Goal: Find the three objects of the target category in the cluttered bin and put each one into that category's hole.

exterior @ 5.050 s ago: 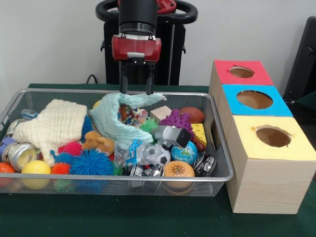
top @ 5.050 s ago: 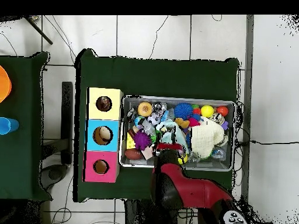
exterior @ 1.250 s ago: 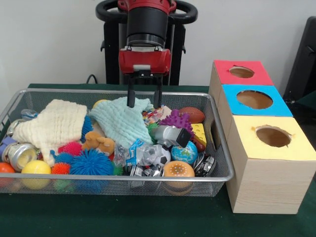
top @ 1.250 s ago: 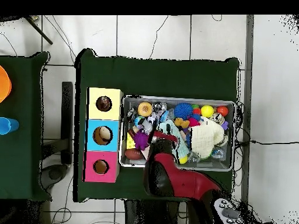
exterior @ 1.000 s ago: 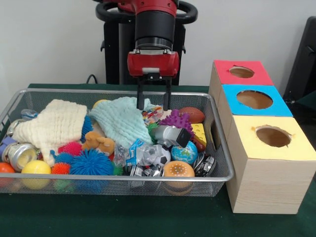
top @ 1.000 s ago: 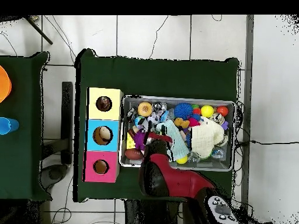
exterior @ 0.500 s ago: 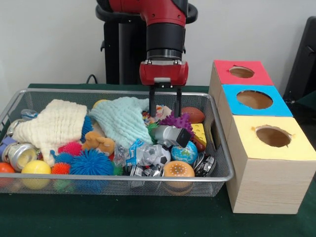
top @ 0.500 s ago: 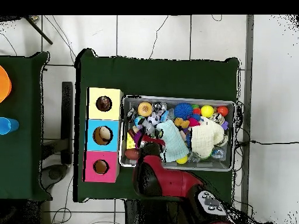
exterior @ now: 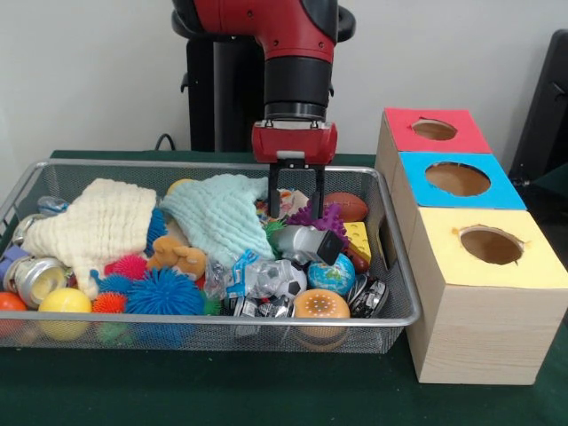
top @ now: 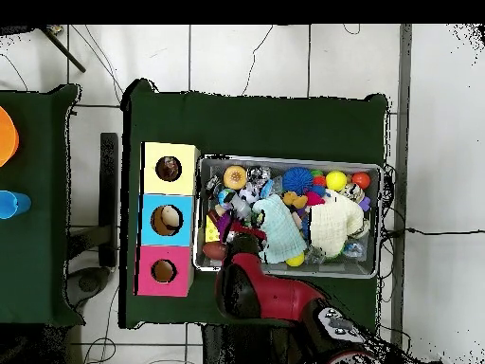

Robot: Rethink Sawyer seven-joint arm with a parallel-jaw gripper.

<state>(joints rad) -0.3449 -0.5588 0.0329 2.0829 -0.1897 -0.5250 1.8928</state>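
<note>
A dark green tabletop (exterior: 222,390) is seen carrying a wire mesh bin (exterior: 401,293) beside three boxes with holes. The end effector (exterior: 294,211) is lowered, its fingers spread and empty, just over the purple spiky toy (exterior: 321,217) near the mint cloth (exterior: 217,217). The toy is judged light, soft and springy; it is best pinched across its body, not by the spikes.

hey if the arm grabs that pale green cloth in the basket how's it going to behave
The pale green cloth lies draped over the toys beneath it, so it is probably floppy and would hang and trail from the gripper. It looks thin, likely light. Its edges overlap neighbouring toys, so lifting it may drag some along.
</note>
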